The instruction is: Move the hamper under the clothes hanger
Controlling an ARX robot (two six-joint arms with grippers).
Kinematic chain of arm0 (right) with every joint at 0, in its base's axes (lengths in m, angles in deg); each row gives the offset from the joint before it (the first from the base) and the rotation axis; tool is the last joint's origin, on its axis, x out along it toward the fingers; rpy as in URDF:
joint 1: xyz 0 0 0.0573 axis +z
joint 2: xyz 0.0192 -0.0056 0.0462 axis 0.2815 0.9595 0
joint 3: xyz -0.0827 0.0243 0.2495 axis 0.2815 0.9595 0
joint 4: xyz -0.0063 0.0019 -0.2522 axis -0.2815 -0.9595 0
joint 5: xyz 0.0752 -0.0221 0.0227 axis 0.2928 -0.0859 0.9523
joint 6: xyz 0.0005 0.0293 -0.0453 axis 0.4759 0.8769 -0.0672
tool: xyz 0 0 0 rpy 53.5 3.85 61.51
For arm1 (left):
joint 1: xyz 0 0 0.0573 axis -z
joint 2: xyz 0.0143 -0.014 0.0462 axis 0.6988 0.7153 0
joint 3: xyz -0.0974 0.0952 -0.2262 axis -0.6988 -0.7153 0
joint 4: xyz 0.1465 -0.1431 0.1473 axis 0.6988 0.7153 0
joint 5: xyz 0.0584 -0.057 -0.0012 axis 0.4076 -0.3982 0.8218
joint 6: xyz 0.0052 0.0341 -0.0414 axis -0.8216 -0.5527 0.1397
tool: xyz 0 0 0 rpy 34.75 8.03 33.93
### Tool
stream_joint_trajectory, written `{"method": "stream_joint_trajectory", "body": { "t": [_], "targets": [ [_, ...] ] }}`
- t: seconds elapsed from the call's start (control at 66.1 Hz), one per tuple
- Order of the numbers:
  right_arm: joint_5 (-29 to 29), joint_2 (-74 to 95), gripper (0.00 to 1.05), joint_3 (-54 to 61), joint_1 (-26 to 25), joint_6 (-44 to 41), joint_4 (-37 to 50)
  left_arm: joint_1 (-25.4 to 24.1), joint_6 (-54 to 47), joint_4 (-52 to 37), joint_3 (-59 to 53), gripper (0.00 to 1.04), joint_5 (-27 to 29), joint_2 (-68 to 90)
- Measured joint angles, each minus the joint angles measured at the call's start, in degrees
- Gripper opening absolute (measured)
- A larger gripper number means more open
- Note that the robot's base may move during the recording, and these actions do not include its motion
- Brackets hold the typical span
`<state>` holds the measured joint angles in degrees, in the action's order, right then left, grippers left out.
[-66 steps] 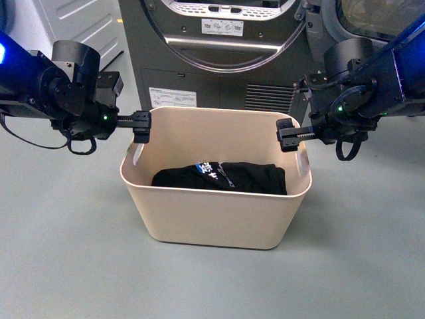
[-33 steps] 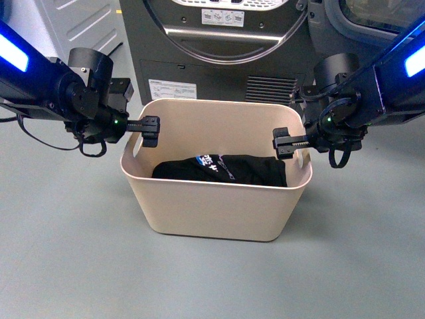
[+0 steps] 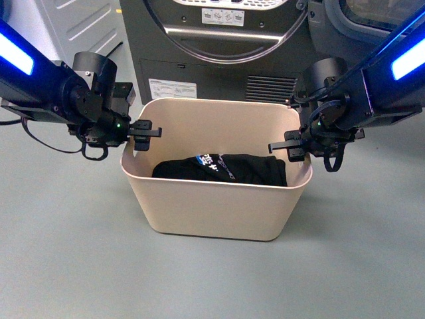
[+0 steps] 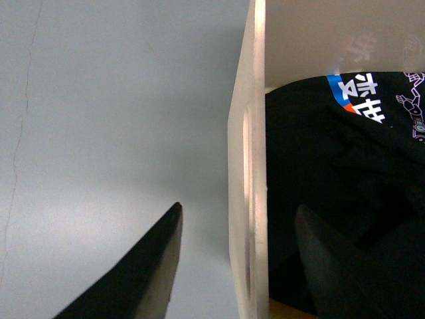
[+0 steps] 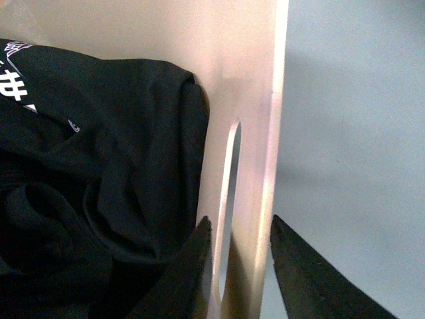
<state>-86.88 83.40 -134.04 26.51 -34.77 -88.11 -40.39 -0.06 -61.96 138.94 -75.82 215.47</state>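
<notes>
Standing upright on the grey floor (image 3: 66, 266), mouth up, is the hamper (image 3: 212, 212), a cream tub. Its long axis runs crosswise, from one arm to the other, and a long wall is the nearest face.

Inside the hamper: a crumpled black garment (image 3: 222, 174) lies on the bottom. White print beside a blue patch faces up. In the left wrist view the print (image 4: 362, 100) reads as white characters with a blue and red mark; I cannot read them.

Left gripper (image 3: 147, 131): at the rim of the hamper's short wall on the robot's left. In the left wrist view the left gripper (image 4: 239, 207) straddles this wall, one finger (image 4: 156, 266) outside and the other over the garment. Jaws stand wide, with clear floor between the outer finger and the wall. Nothing is held.

Right gripper (image 3: 287, 149): at the rim of the opposite short wall. In the right wrist view the right gripper (image 5: 240, 219) sits at the slot handle (image 5: 228, 199), one finger (image 5: 192, 272) inside and one outside, both hard against the wall. Jaws are clamped on the hamper.

Behind the hamper, just beyond its far long wall: a dark grey dryer (image 3: 219, 60) with a round door. White labels on its lower panel (image 3: 171, 89) and just below the round opening; the text is too small to read.
</notes>
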Motion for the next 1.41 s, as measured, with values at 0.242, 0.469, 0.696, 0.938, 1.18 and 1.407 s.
{"method": "stream_joint_trajectory", "body": {
  "t": [0.242, 0.469, 0.696, 0.938, 1.18, 1.407],
  "targets": [
    [-0.50, -0.15, 0.03, 0.09, 0.76, 1.97, 0.13, 0.11, 0.48, -0.02, -1.03, 0.15, 0.94, -0.17],
    [0.20, -1.53, 0.03, 2.43, 0.79, 3.02, 0.85, 0.39, 1.84, -0.68, -4.28, 0.04, 1.70, -2.75],
    [1.22, -5.46, 0.03, 6.60, 1.25, 3.41, 2.03, 0.17, 2.10, -1.33, -8.09, 0.04, 2.38, -7.69],
    [2.40, -13.70, 0.03, 13.07, 1.40, 4.37, 5.01, 0.07, 2.36, -2.16, -13.40, 0.04, 3.34, -16.52],
    [4.35, -26.64, 0.03, 29.46, 1.29, 3.39, 12.39, 3.43, 2.36, -7.43, -27.95, 0.04, 5.53, -28.28],
    [6.62, -38.56, 0.03, 45.03, 0.74, 2.40, 18.67, 6.23, 2.60, -11.02, -39.08, 0.04, 6.75, -36.50]
  ]
}}
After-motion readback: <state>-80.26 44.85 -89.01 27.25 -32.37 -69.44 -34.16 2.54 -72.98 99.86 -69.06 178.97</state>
